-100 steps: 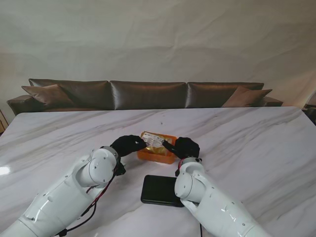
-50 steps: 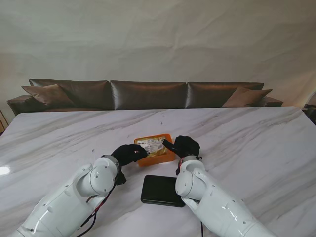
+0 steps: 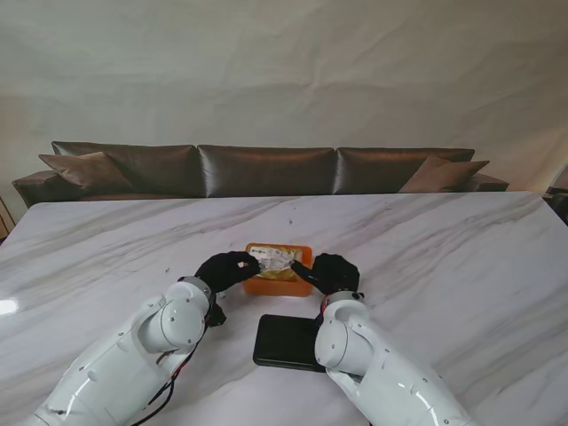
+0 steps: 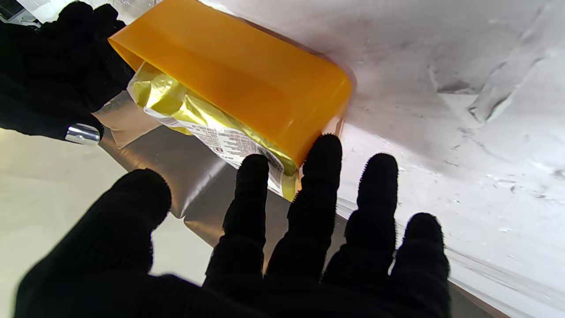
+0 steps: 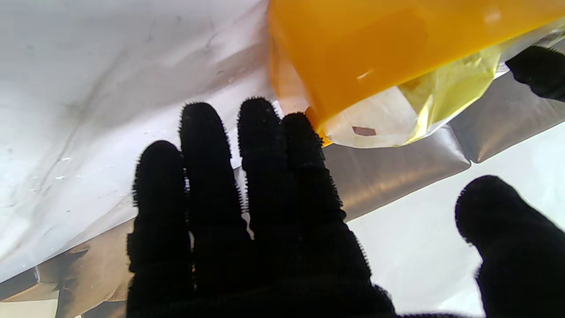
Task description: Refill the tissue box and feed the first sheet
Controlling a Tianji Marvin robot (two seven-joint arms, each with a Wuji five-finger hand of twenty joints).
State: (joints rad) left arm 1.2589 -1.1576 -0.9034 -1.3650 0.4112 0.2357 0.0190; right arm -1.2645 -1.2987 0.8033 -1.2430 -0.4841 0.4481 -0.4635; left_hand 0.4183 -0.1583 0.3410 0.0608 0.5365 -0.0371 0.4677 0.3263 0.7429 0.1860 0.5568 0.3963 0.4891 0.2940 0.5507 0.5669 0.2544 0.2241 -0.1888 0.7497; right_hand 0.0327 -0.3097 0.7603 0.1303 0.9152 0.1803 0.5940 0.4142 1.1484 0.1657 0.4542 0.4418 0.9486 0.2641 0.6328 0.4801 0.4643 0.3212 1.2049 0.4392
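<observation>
Now your left hand [image 3: 227, 267] and right hand [image 3: 332, 269], fingers apart, flank the orange tissue box [image 3: 278, 281] at twelve o'clock on the tabletop [image 3: 444, 257]; uneven pressure could skid it and snag the yellow refill pack [image 3: 273, 263].

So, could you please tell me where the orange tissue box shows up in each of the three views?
Stand view: the orange tissue box lies mid-table between both hands, farther from me than the black lid.
Left wrist view: it fills the upper middle, touching the left hand fingers.
Right wrist view: upper right corner.
Shared landmark: the yellow tissue pack inside it.
</observation>
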